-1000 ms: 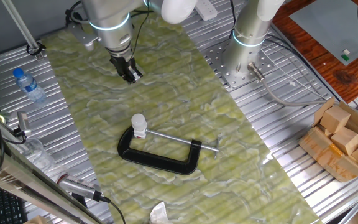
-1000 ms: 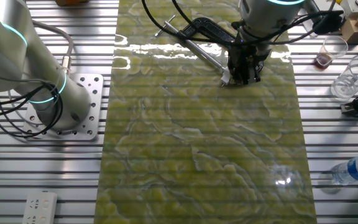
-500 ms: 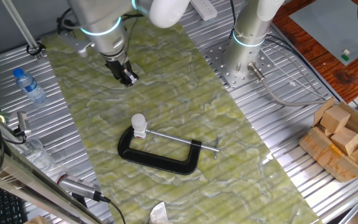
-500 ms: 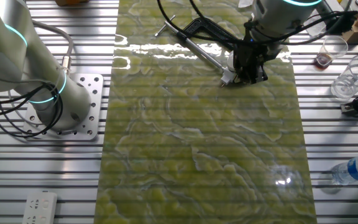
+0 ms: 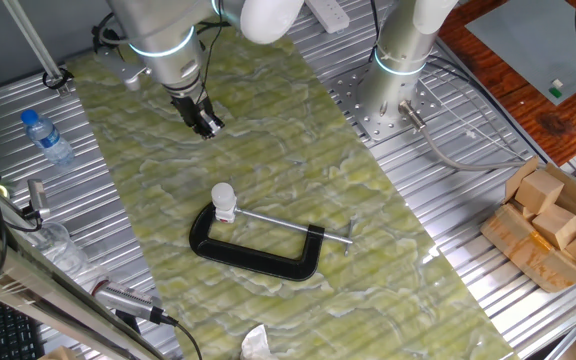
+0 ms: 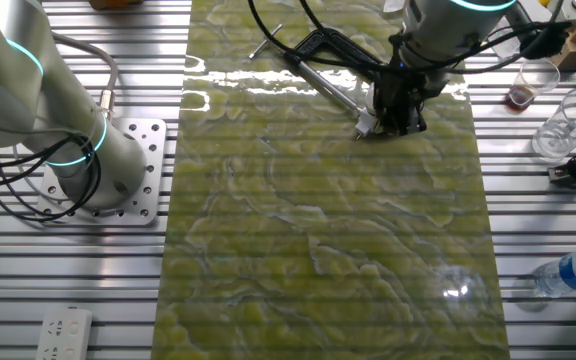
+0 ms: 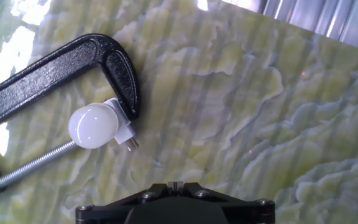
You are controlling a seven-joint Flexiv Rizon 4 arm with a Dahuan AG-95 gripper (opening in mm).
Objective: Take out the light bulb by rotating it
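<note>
The light bulb (image 5: 224, 196) is small and frosted white. It stands in a white socket held at one end of the black C-clamp (image 5: 258, 250) on the green mat. In the hand view the bulb (image 7: 93, 126) lies left of centre against the clamp (image 7: 55, 68). My gripper (image 5: 206, 124) hangs above the mat, apart from the bulb and on its far side. Its jaws are shut and empty, and show at the bottom edge of the hand view (image 7: 176, 185). In the other fixed view the gripper (image 6: 400, 122) hides most of the bulb; only the white socket (image 6: 365, 125) shows.
A blue-capped bottle (image 5: 46, 136) lies left of the mat. A second arm's base (image 5: 393, 95) stands at the back right. A cardboard box of wooden blocks (image 5: 551, 225) is at the far right. Clear cups (image 6: 566, 125) and a power strip (image 6: 65, 334) lie off the mat.
In one fixed view the arm shifted left and slightly down, away from the bulb, between the earliest frames and half a second ago. Since then it has held still. The bulb and clamp have not moved.
</note>
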